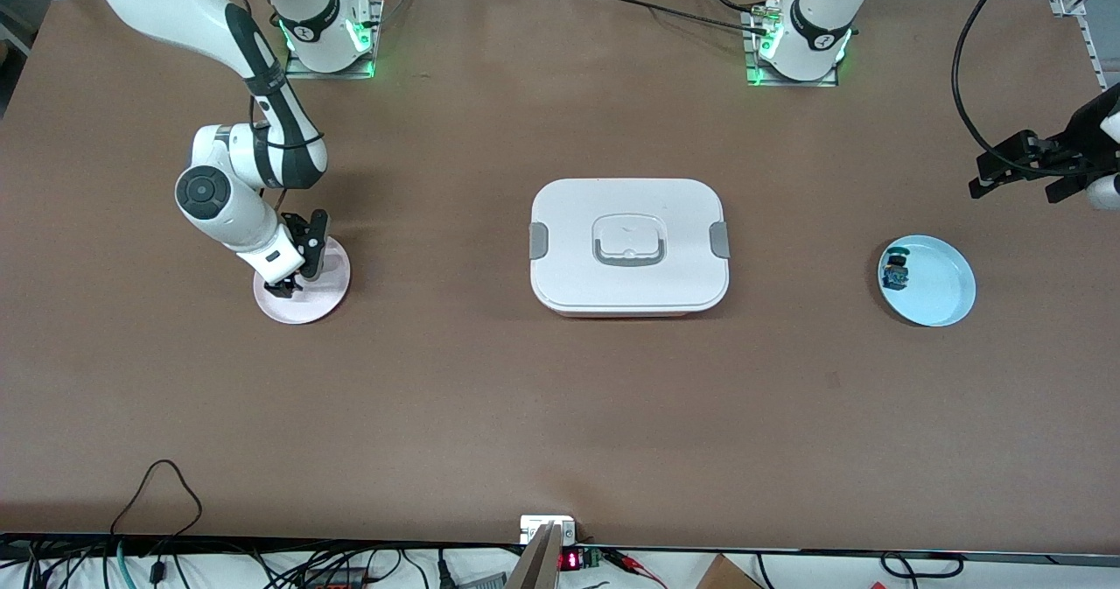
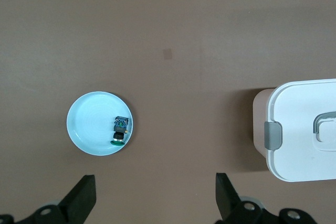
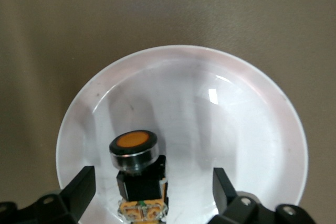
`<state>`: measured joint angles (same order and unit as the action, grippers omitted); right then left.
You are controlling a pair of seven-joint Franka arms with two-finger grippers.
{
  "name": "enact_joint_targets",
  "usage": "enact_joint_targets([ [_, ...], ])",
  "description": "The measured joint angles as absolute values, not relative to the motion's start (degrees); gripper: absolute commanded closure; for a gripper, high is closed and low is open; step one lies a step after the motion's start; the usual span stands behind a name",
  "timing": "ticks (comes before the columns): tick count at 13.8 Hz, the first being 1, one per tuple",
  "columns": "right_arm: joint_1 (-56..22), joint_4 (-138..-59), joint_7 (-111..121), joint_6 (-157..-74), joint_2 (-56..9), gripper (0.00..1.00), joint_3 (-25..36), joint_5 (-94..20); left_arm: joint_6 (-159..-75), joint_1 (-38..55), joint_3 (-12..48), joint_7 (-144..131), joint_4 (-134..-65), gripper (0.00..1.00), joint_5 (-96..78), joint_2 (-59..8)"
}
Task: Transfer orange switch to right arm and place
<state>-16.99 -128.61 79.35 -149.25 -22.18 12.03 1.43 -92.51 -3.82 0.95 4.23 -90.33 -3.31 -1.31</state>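
Note:
The orange switch [image 3: 137,174] lies in the pink plate [image 3: 236,108], orange cap and black body showing, tan block at its end. My right gripper [image 3: 153,184] stands open just over it, one finger on each side and neither touching it. In the front view the right gripper [image 1: 285,286] is low over the pink plate [image 1: 331,296] at the right arm's end of the table and hides the switch. My left gripper [image 1: 1015,186] hangs open and empty over the table at the left arm's end; in its wrist view the left gripper [image 2: 156,195] has bare table beneath it.
A white lidded box [image 1: 628,243] [image 2: 304,129] sits mid-table. A light blue plate [image 1: 945,296] [image 2: 89,124] near the left arm's end holds a small blue-teal switch [image 1: 895,271] [image 2: 121,128]. Cables run along the table's front edge.

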Motion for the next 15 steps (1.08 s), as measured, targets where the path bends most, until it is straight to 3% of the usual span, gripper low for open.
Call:
enact_joint_targets([
  [5,-16.99,-126.51,78.79,-147.66,-18.65,0.00,12.03,1.39,-92.51,-3.82,0.96,4.23,-90.33,0.00,-3.31,-1.31],
  [13,-16.99,-106.74,72.53,-125.52,-14.88,0.00,12.04,1.32,-92.51,-3.82,0.96,4.23,-90.33,0.00,-3.31,-1.31],
  [15,-16.98,-104.13,68.39,-123.40,-14.28,0.00,12.06,1.30,-92.51,-3.82,0.96,4.23,-90.32,0.00,-3.31,-1.31],
])
